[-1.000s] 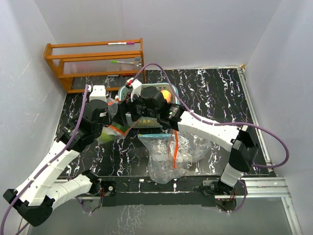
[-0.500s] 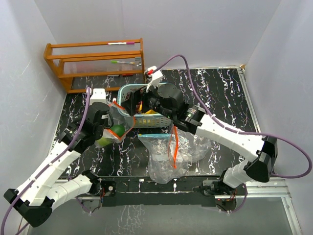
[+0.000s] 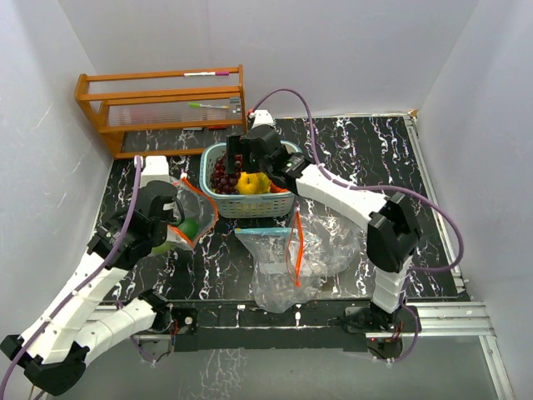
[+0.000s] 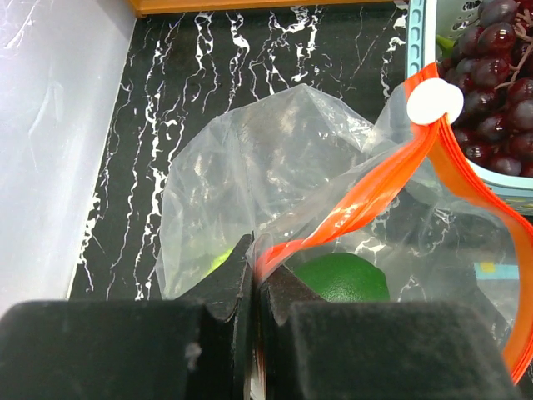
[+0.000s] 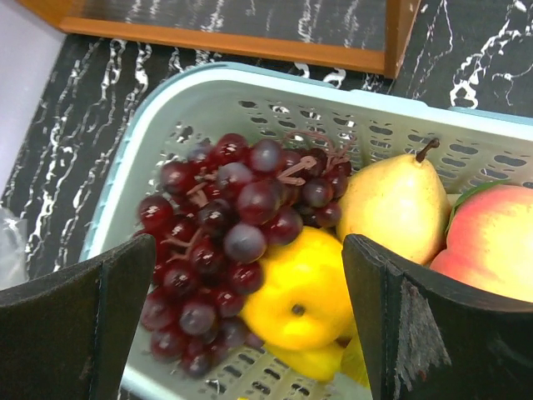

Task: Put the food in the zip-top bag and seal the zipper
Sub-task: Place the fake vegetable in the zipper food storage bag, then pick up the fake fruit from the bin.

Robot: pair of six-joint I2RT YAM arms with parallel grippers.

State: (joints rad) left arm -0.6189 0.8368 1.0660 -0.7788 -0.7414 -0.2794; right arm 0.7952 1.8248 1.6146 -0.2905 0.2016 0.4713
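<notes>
My left gripper (image 3: pixel 176 218) is shut on the orange zipper edge (image 4: pixel 333 218) of a clear zip-top bag (image 3: pixel 188 207) left of the basket. It holds the mouth up. A dark green avocado (image 4: pixel 341 279) and a lime-green fruit (image 4: pixel 218 260) lie inside the bag. My right gripper (image 3: pixel 237 164) is open and empty, hovering over the light-blue basket (image 3: pixel 275 204). Between its fingers in the right wrist view (image 5: pixel 250 317) are purple grapes (image 5: pixel 225 242) and a yellow fruit (image 5: pixel 304 300). A pear (image 5: pixel 396 204) and a peach (image 5: pixel 491 237) lie to the right.
A second clear zip-top bag (image 3: pixel 321 250) with an orange zipper lies crumpled in front of the basket. A wooden rack (image 3: pixel 162 108) stands at the back left. White walls close in on both sides.
My right gripper has left the bag's mouth and swung back over the basket. My left arm has drawn the bag a little to the left.
</notes>
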